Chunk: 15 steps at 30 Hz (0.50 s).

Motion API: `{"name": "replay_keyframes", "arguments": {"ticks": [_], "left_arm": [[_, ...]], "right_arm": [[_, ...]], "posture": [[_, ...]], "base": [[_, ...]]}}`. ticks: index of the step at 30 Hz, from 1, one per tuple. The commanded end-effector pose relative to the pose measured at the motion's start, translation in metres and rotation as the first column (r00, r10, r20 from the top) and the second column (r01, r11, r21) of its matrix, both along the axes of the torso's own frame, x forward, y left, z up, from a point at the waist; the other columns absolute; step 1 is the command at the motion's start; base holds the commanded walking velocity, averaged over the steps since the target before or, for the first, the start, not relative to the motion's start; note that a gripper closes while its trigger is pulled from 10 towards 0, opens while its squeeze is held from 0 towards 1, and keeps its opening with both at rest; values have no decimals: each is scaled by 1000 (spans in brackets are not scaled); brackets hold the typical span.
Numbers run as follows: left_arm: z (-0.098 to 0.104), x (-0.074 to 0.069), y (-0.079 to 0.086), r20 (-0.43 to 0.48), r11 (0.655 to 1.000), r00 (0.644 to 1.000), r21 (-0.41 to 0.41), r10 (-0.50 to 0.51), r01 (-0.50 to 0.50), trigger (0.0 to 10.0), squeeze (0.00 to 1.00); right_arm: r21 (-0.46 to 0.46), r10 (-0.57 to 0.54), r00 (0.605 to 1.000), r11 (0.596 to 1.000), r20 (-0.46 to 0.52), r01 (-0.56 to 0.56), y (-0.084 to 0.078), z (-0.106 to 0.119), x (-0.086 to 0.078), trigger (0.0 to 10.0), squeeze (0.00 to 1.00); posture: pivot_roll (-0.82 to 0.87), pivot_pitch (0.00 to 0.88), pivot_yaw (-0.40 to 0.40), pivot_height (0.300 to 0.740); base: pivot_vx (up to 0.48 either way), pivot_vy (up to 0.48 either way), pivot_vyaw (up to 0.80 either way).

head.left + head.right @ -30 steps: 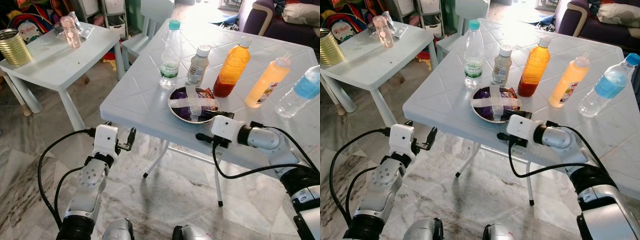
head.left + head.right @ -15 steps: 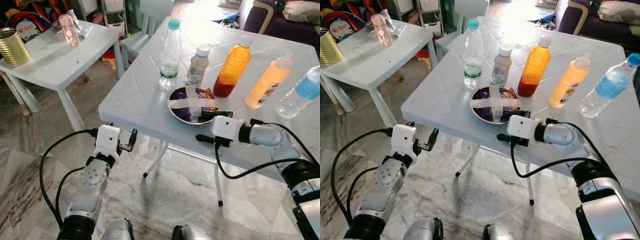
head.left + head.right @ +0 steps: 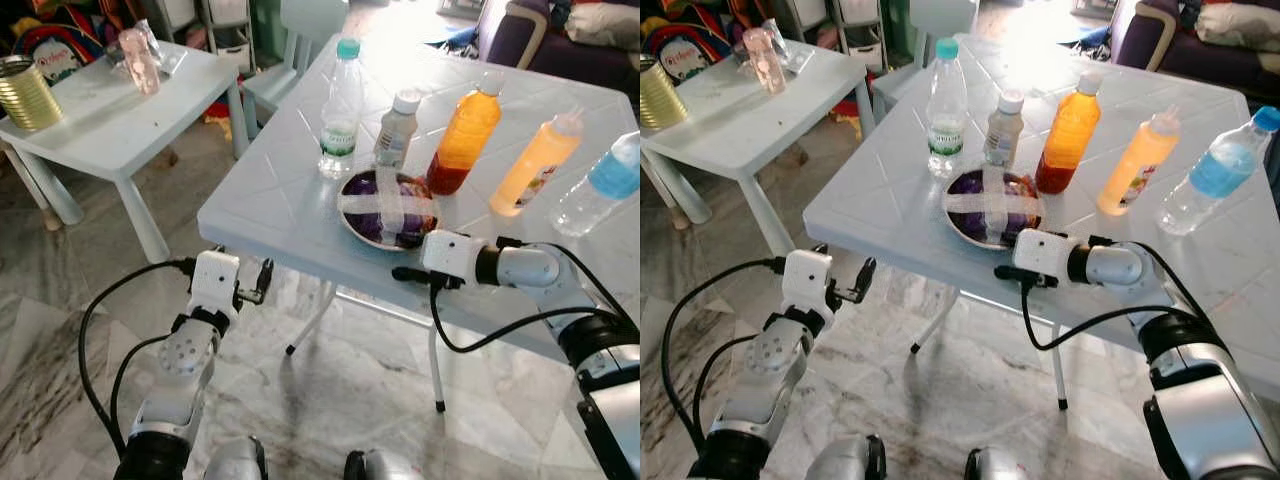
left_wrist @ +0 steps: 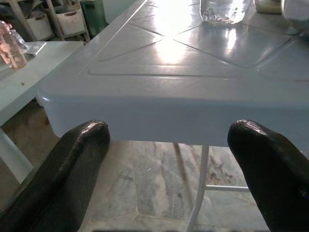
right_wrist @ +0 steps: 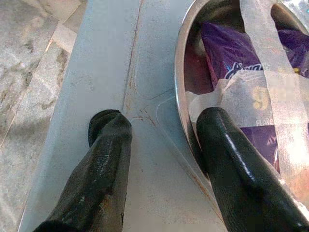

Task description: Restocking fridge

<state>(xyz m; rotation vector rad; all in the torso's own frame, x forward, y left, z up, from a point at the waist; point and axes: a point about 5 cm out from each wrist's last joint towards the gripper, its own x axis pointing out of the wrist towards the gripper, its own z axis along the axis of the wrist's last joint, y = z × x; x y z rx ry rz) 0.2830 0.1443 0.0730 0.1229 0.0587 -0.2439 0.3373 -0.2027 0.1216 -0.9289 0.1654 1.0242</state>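
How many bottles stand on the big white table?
5, in a row behind the bowl: clear water bottle, small white-capped bottle, orange juice, yellow squeeze bottle, blue-labelled water bottle.

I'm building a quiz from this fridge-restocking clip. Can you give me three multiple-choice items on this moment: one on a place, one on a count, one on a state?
1. Where is the steel bowl?
A. On the small side table
B. On the white table, near its front edge
C. On the floor

2. How many bottles stand on that table?
A. Three
B. Five
C. Seven

3. How is the right tool set?
A. Open, one finger over the bowl's rim
B. Shut on a bottle
C. Hanging idle

Answers: 1 B, the bowl sits by the near edge; 2 B, five stand behind it; 3 A, the right wrist view shows spread fingers.
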Motion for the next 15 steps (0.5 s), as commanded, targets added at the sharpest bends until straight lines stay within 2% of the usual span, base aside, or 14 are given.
{"name": "replay_keyframes", "arguments": {"ticks": [1,9,15], "left_arm": [[-1,0,-3,-9,1000,1000,10,-13,13,10000,0],[-1,0,-3,-11,1000,1000,18,-11,11,10000,0],[-1,0,-4,-10,1000,1000,18,-6,6,10000,0]], "right_arm": [[-108,-41,986,994,-163,23,-18,-31,-16,0,0],[-116,-30,992,993,-121,16,-17,-29,-15,0,0],[-61,41,998,997,-47,-44,-5,-26,-20,0,0]], "posture": [[64,123,-30,740],[65,120,-32,740],[62,119,-35,740]], "base": [[0,0,0],[0,0,0],[0,0,0]]}}
